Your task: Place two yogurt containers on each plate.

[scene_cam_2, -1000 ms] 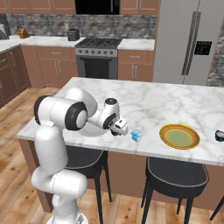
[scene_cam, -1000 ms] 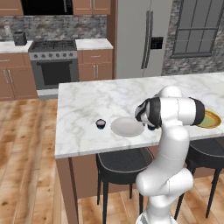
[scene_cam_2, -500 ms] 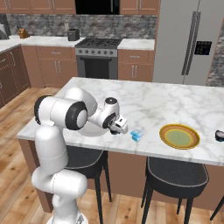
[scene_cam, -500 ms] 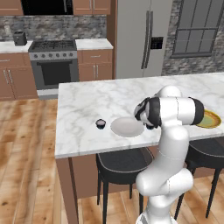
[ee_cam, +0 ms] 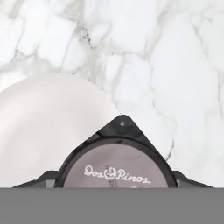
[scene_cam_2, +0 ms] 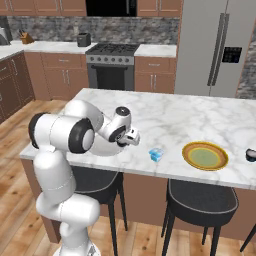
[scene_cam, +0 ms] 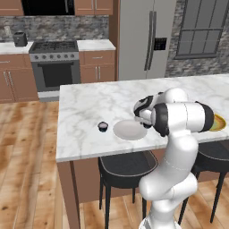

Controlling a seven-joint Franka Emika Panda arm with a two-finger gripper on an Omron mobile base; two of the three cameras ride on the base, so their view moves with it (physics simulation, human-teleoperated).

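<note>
Gripping a dark yogurt cup (ee_cam: 116, 168) with a pale lid, the gripper (scene_cam_2: 133, 137) is hanging low over the marble island counter (scene_cam: 98, 103), its jaws closed against the cup's sides. In the hand view the cup is sitting right between the finger tips at the bottom of the picture, with the pale grey-white plate (ee_cam: 48, 127) lying just beside and partly behind it, to the left. From the left base view that plate (scene_cam: 129, 129) is resting near the counter's front edge, and the hand is sitting at its right rim. A second dark cup (scene_cam: 103, 126) is standing on the counter just left of the plate, apart from it. From the right base view a light blue cup (scene_cam_2: 156, 154) is standing on the counter between the gripper and the yellow-rimmed plate (scene_cam_2: 205, 155), and another dark cup (scene_cam_2: 251, 155) is sitting beyond that plate at the far right.
</note>
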